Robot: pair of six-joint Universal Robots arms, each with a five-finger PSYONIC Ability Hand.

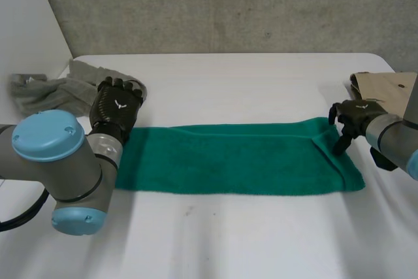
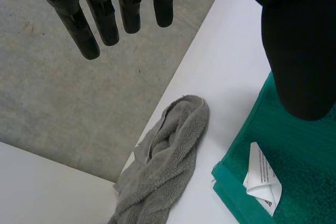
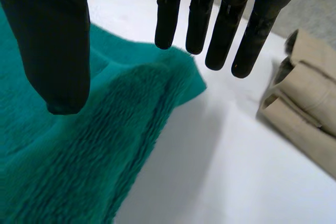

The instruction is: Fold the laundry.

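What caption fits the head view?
Left robot hand and right robot hand, open, at opposite ends of a green towel.

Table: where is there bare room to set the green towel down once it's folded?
Bare table lies in front of the green towel, to the near edge, and behind it, to the far edge. Crowded at the ends: left hand and grey cloth at one, right hand and beige cloth at the other.

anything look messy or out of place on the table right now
Two things. The crumpled grey terry towel lies bunched at the white table's far left edge, unfolded. The long green terry towel lies flat, but its end by the right hand is turned over in a rumpled flap.
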